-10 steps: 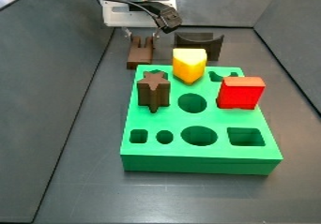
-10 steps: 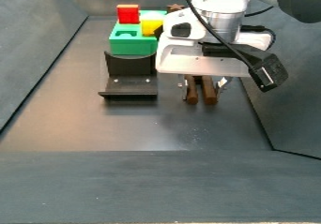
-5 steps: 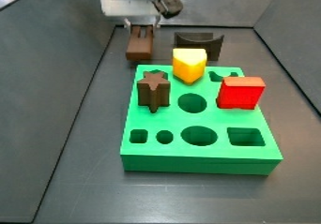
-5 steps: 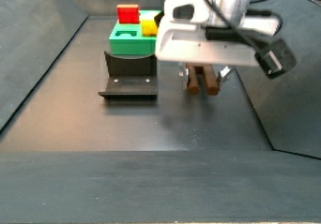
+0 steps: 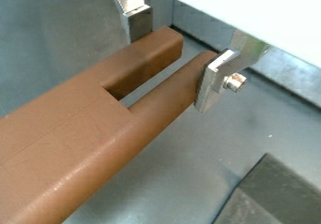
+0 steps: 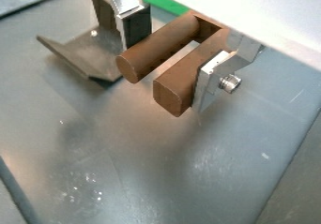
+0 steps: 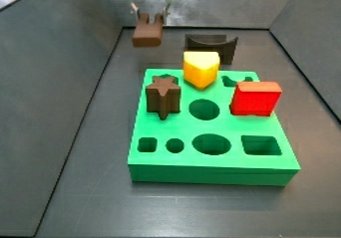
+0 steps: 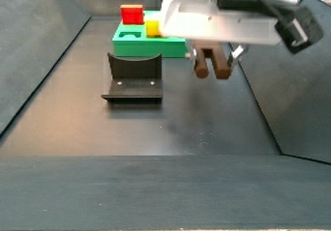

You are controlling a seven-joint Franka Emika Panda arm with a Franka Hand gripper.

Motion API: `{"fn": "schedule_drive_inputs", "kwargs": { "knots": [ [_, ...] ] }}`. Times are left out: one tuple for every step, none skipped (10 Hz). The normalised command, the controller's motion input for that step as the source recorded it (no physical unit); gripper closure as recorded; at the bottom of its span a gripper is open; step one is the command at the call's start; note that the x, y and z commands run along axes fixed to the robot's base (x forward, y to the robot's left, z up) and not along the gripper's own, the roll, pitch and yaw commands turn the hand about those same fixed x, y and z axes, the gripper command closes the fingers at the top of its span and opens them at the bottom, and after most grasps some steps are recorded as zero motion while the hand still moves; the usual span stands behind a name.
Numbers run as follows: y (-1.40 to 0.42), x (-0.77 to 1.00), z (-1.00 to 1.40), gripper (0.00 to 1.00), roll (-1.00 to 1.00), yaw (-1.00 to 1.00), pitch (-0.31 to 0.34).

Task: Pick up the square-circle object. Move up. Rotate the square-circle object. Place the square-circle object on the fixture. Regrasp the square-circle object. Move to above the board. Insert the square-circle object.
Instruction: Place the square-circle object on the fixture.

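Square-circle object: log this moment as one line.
gripper: shut on square-circle object | lifted off floor | fixture: unoccupied | board: not reached

The gripper (image 7: pixel 150 20) body is cut off by the frame top in both side views

Even, fairly bright light is seen throughout; soft glare is cast on the grey floor (image 8: pixel 155 138). Faint shadows are thrown. The claw (image 7: pixel 150 13) is slightly blurred.
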Motion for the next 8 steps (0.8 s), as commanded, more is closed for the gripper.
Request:
{"fn": "schedule_drive_inputs", "kwargs": {
  "knots": [
    [0.0, -0.02, 1.0, 1.0, 0.06, -0.01, 0.045],
    [0.0, -0.02, 1.0, 1.0, 0.08, -0.01, 0.054],
    [0.0, -0.03, 1.0, 1.0, 0.1, -0.01, 0.061],
    [0.0, -0.03, 1.0, 1.0, 0.1, 0.0, 0.062],
    [0.0, -0.03, 0.92, 1.0, 0.12, 0.01, 0.069],
    [0.0, -0.03, 0.83, 1.0, 0.13, 0.02, 0.073],
    [0.0, -0.02, 0.66, 1.0, 0.14, 0.03, 0.08],
    [0.0, -0.01, 0.52, 1.0, 0.14, 0.03, 0.087]
  ]
}}
